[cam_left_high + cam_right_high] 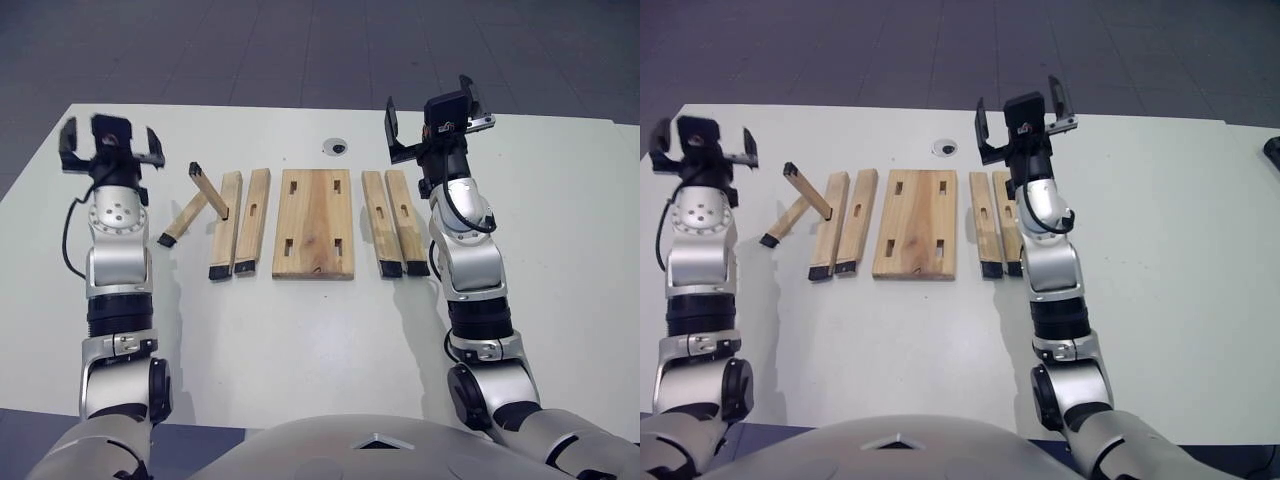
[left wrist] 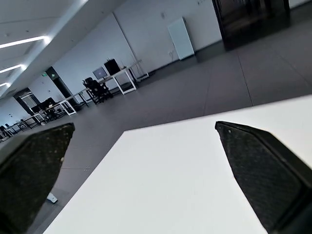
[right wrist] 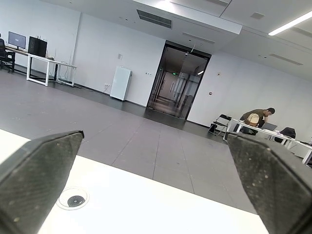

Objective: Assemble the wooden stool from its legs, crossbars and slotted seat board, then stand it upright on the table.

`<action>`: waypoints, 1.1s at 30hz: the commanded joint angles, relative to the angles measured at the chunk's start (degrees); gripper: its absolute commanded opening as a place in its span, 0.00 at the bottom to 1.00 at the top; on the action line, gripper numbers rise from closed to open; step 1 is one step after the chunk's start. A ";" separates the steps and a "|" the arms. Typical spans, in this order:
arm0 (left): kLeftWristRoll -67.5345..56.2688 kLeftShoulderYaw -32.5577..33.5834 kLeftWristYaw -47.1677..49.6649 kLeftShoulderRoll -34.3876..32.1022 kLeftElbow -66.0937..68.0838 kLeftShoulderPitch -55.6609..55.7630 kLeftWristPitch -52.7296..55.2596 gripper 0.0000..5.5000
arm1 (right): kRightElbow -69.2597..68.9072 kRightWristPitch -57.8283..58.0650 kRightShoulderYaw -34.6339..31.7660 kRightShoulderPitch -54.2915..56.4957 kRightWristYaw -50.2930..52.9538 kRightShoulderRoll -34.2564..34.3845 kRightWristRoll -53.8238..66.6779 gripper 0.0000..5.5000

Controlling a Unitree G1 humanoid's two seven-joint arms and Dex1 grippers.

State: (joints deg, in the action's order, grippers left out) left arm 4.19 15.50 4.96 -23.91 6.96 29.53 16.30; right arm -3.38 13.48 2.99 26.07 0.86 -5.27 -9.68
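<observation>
**One crossbar stands in a leg's slot, other stool parts laid flat; both grippers empty**

On the white table (image 1: 300, 340), a flat rectangular pale-wood seat board (image 1: 314, 223) with four slots lies mid-table. Two slotted wooden legs (image 1: 226, 235) with black tips lie just to its left, and two matching ones (image 1: 380, 222) just to its right. Further left, one thin wooden crossbar lies on the table, and another sticks up from the leftmost leg's slot. Beyond the row, the left gripper (image 1: 110, 137) and right gripper (image 1: 432, 105) hover with fingers spread apart, holding nothing. A round cable grommet (image 1: 336, 146) sits behind the board.
</observation>
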 commanded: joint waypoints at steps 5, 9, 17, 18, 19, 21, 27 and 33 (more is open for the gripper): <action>-24.38 8.26 -6.87 8.94 -2.83 7.96 5.84 0.98 | 0.38 0.26 1.34 0.40 -0.43 0.77 -0.21 0.98; -25.17 6.03 -7.42 9.54 -3.00 5.84 7.87 0.98 | 0.15 0.29 2.02 0.01 -0.64 1.07 -0.20 0.98; -24.35 3.67 -7.59 9.30 -0.19 4.88 7.78 0.98 | 0.68 0.01 2.57 0.00 -0.71 1.27 -0.30 0.98; -24.07 3.39 -7.61 9.19 0.26 4.90 7.59 0.98 | 0.72 -0.02 2.59 0.03 -0.72 1.27 -0.30 0.98; -23.92 3.24 -7.69 9.19 0.77 4.92 7.36 0.98 | 0.74 -0.04 2.64 0.02 -0.73 1.26 -0.33 0.98; -23.50 2.96 -7.86 9.22 1.61 4.90 7.02 0.98 | 0.74 -0.11 2.76 -0.10 -0.74 1.26 -0.41 0.98; -19.96 2.21 -6.87 7.29 2.70 7.11 3.46 0.98 | 0.79 -0.07 2.92 -0.39 -0.75 1.16 -0.46 0.98; -18.36 1.42 -6.96 6.23 0.48 8.94 1.26 0.98 | 0.42 0.13 2.74 -0.79 -0.76 0.99 -0.45 0.98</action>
State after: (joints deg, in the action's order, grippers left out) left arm -15.12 18.17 -1.55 -17.13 7.94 37.72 17.78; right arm -2.91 13.44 5.70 26.03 0.30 -4.16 -9.84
